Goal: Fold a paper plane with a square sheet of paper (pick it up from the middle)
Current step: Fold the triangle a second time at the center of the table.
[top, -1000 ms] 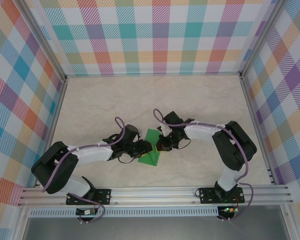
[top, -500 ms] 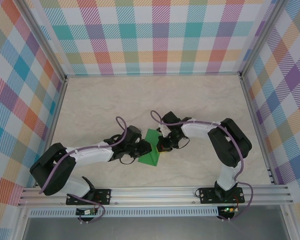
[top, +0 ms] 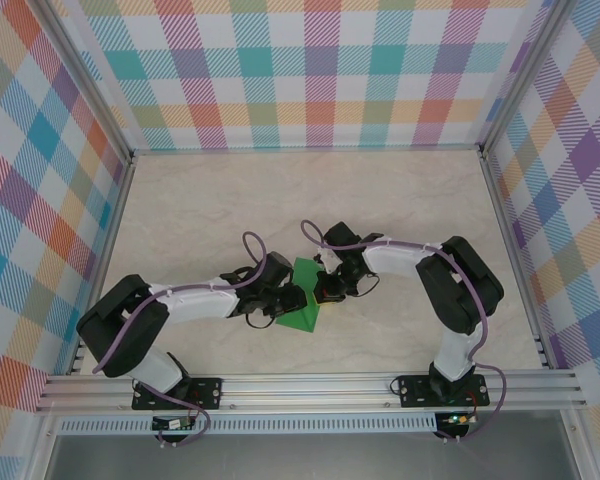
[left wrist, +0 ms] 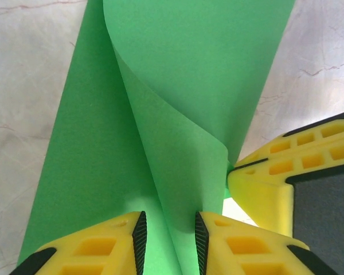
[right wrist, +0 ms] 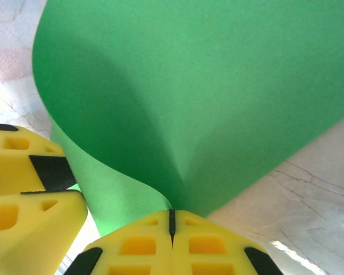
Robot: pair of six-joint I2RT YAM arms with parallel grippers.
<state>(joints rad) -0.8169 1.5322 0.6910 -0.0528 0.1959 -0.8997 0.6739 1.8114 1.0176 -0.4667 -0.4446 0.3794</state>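
My left fingers (left wrist: 199,232) stand partly apart, with a curled flap of the square sheet of paper (left wrist: 189,69) running between their pads. My right fingers (right wrist: 180,229) are pressed together, pinching the sheet's edge. The sheet lies folded on the table (top: 380,200) between my 2 arms.

White-and-black arms (top: 190,300), purple cables (top: 245,245), yellow tool fingers (left wrist: 241,246) — black pads (left wrist: 140,243), black bases (top: 177,392)

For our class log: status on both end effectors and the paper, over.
Right end effector shut on paper. Left end effector open, astride its curl. Both close together.
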